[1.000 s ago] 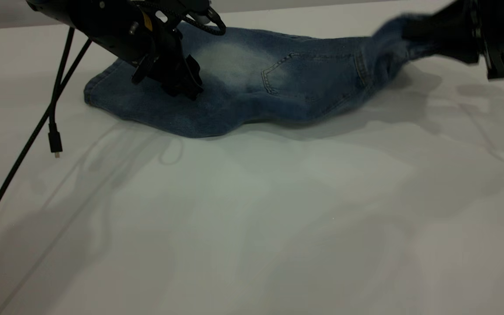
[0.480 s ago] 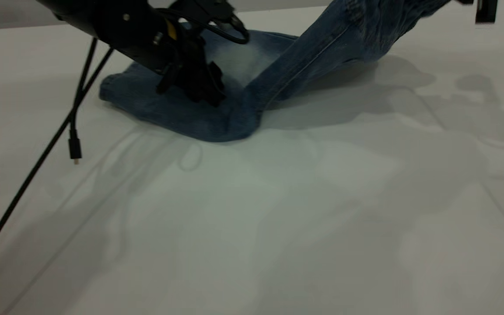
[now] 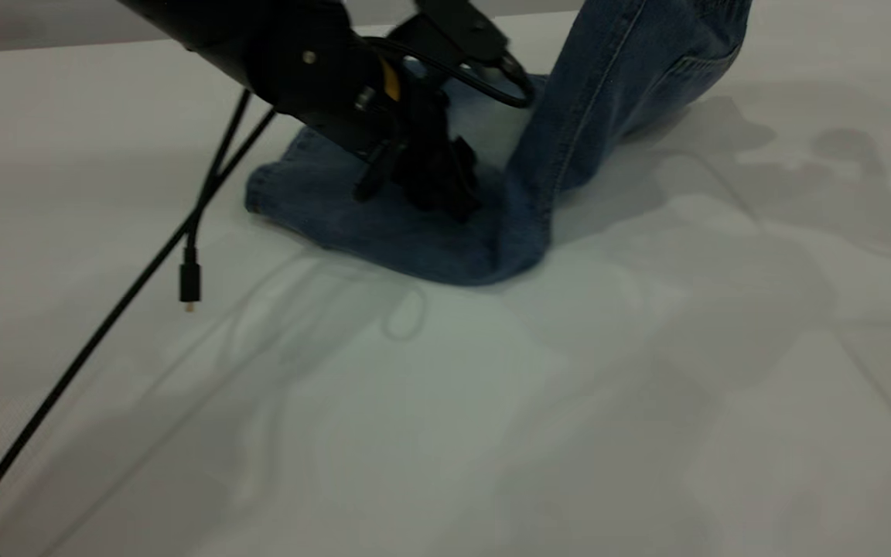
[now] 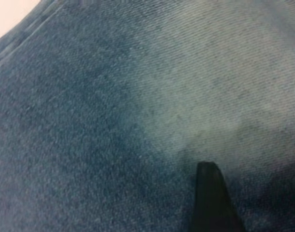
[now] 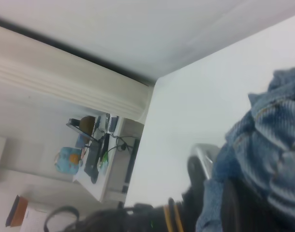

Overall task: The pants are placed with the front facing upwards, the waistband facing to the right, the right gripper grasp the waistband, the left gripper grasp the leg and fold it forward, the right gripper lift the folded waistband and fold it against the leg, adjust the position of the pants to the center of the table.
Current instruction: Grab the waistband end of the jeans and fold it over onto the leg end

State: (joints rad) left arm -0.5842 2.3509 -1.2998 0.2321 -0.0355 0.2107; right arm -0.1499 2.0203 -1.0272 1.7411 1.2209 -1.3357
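Note:
The blue denim pants (image 3: 414, 240) are bent in two on the white table (image 3: 492, 433). The leg end lies flat. The upper part (image 3: 631, 70) rises steeply and leaves the exterior view at the top. My left gripper (image 3: 445, 197) is pressed down onto the flat leg, close to the bend; the left wrist view is filled with denim (image 4: 113, 121) and its pale faded patch. My right gripper (image 5: 217, 186) is out of the exterior view and is shut on the gathered waistband (image 5: 273, 145), holding it up in the air.
A thin black cable with a plug (image 3: 189, 282) dangles from the left arm just above the table, left of the pants. The right wrist view looks past the table's corner (image 5: 159, 82) to a desk with clutter (image 5: 89, 145).
The right gripper has raised the waistband almost straight up, out of the exterior view, standing the upper part on end. The left gripper and the flat leg have slid to the right.

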